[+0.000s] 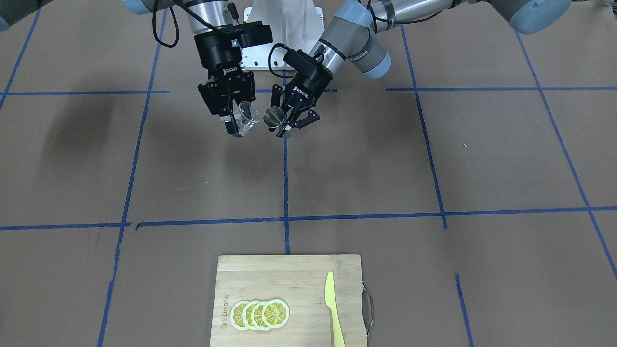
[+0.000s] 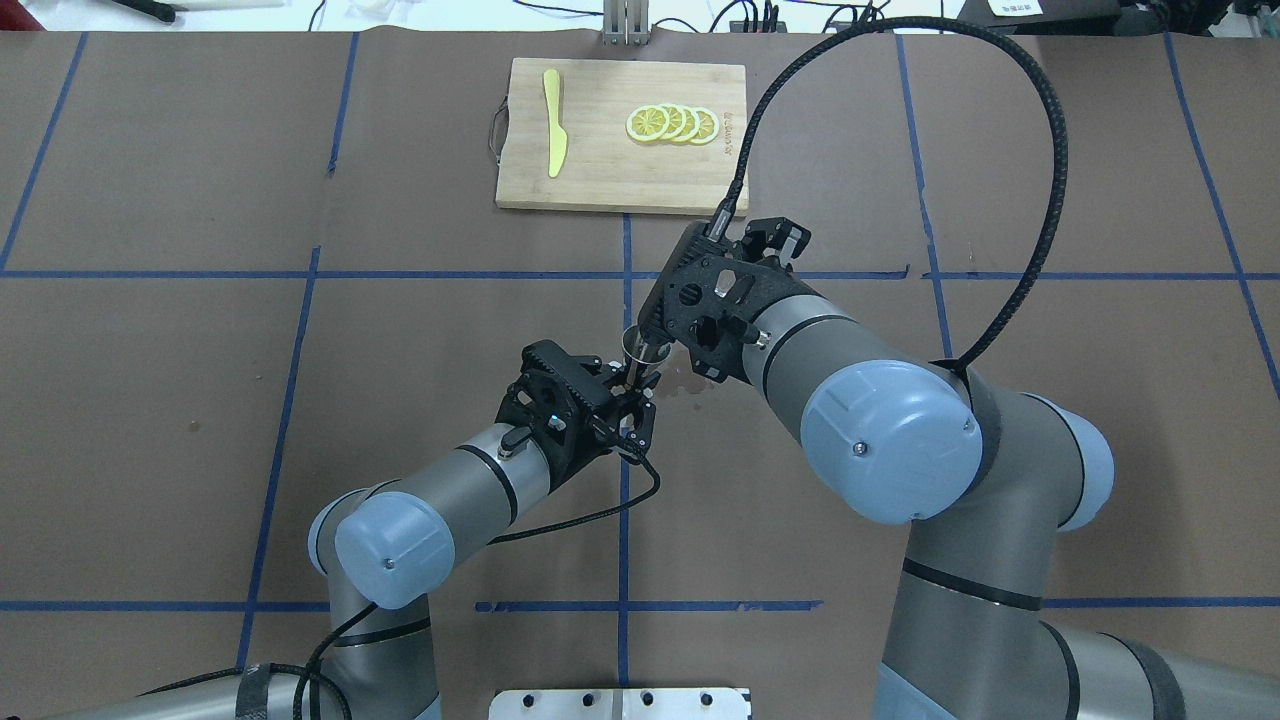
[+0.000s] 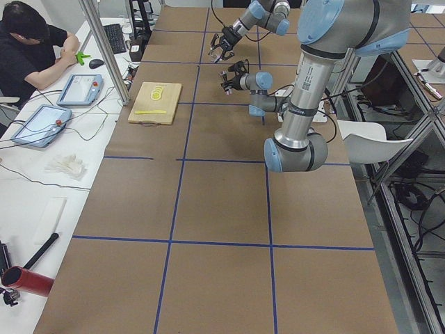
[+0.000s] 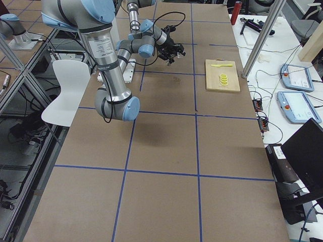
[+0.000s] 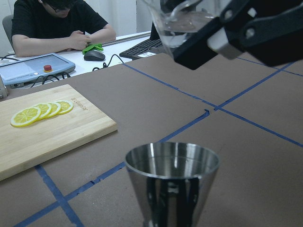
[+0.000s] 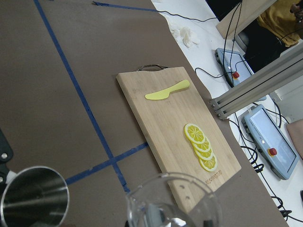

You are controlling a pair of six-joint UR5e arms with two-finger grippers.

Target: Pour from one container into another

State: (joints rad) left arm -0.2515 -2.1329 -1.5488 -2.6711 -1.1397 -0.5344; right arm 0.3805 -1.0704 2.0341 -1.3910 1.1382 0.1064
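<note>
Both vessels are held in the air over the middle of the tabletop (image 1: 434,168), so the step in hand is lining up for the pour. The right gripper (image 1: 236,126) has its fingers (image 5: 222,45) clenched on the glass cup (image 1: 248,118). The left gripper (image 1: 284,126) grips the jigger (image 1: 275,117) about its lower part. In the front view the cup sits just beside the jigger, apart from it and leaning toward it. No stream shows, so I judge the pour has not properly begun. The next move calls for bringing the cup's lip over the jigger's narrow mouth and rolling the right wrist slowly while the left holds steady, since the target is small and easy to overshoot. The left wrist view shows the cup higher than the jigger's open rim and set back from it, which the overhead view cannot, as the right gripper hides the cup there. The right wrist view shows both mouths side by side from above, not yet overlapping. Whether the cup holds liquid I cannot tell. The board (image 1: 289,279) with lemon slices (image 1: 260,314) and knife (image 1: 332,308) lies well apart.
</note>
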